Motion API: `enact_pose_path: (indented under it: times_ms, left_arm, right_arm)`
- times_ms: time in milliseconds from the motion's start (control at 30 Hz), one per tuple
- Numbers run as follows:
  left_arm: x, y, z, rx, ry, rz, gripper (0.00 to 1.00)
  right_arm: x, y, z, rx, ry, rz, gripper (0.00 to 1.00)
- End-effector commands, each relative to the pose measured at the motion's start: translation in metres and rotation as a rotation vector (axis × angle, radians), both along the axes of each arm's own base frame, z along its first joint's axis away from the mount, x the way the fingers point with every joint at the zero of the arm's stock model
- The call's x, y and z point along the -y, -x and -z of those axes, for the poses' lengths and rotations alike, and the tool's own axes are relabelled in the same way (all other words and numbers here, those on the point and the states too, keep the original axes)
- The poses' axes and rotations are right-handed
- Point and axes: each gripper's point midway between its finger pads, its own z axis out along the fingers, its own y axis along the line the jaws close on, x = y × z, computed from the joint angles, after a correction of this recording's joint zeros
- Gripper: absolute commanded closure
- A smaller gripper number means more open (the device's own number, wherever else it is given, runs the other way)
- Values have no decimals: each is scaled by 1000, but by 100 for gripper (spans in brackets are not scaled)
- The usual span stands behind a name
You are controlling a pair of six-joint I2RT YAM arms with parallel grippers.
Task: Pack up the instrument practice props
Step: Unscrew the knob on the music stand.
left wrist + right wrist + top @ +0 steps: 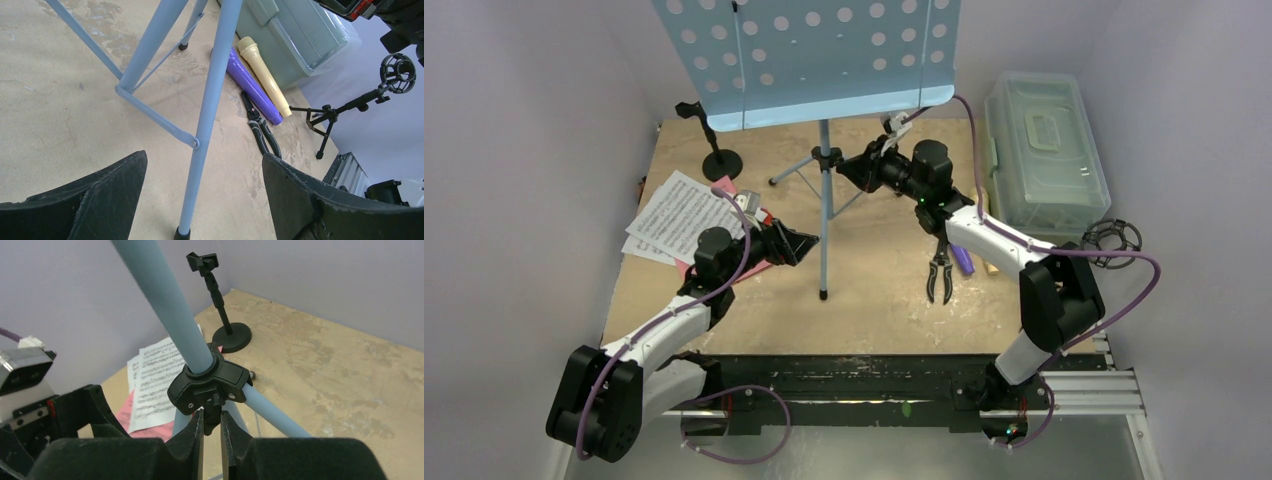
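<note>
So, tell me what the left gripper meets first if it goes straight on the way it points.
Most likely the light-blue tubular music-stand leg, just ahead between the left gripper's open fingers; depth is unclear.

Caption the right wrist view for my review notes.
Right gripper pinching the knob under the stand's collar; sheet music and round-base pole behind.
</note>
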Motion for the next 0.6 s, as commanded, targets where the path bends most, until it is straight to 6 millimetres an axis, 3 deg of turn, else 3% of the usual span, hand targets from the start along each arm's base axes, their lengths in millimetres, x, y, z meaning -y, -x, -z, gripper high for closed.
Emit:
enact_pose_path:
  times_ms: [0, 267, 367, 500, 567]
  left_arm:
    - [3, -7, -22, 78, 3, 7, 15]
    - [4, -7, -23, 78, 10, 12, 15]
    - [4, -7, -24, 78, 12, 13, 15]
    - [7, -6, -28, 99, 27, 27, 16]
    - [7, -4, -32, 118, 40, 34, 17]
  right_arm:
    - [-3, 10, -29, 348, 115, -83, 93]
    - [11, 12, -19, 834, 461, -48, 88]
    - [17, 14, -25, 991, 536, -12, 80]
    - [17, 24, -27, 1051, 561, -47, 30]
    - [18, 30, -26, 1039, 555, -68, 16]
